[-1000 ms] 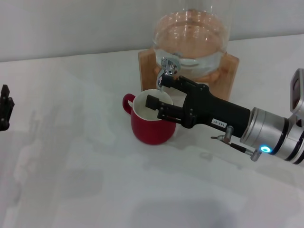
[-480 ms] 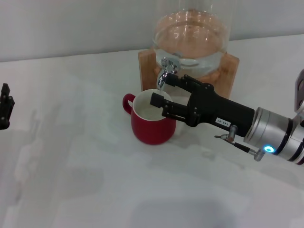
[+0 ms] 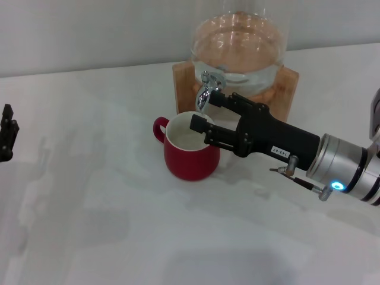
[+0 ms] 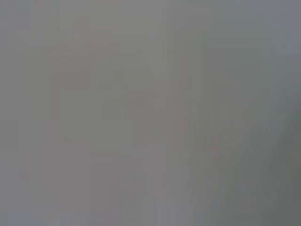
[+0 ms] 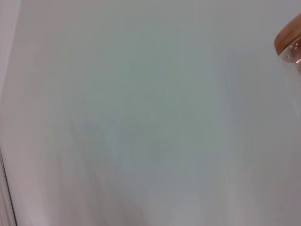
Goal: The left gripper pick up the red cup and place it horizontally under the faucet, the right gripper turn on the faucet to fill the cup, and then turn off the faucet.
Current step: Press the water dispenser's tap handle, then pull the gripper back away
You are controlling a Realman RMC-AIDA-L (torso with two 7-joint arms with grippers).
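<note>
The red cup (image 3: 189,155) stands upright on the white table, its handle to the left and its white inside showing. Right behind and above its rim is the chrome faucet (image 3: 206,89) on the glass jar (image 3: 238,48). My right gripper (image 3: 203,110) reaches in from the right and is open. One finger lies beside the faucet's spout and the other hangs over the cup's mouth. My left gripper (image 3: 6,133) shows only partly at the far left edge, well away from the cup.
The jar holds water and sits on a wooden stand (image 3: 285,83) at the back of the table (image 3: 119,225). The right wrist view catches a bit of the jar (image 5: 290,47) at its edge. The left wrist view is plain grey.
My right gripper has shifted a little to the right and back, toward the faucet. The cup and the left arm have not moved.
</note>
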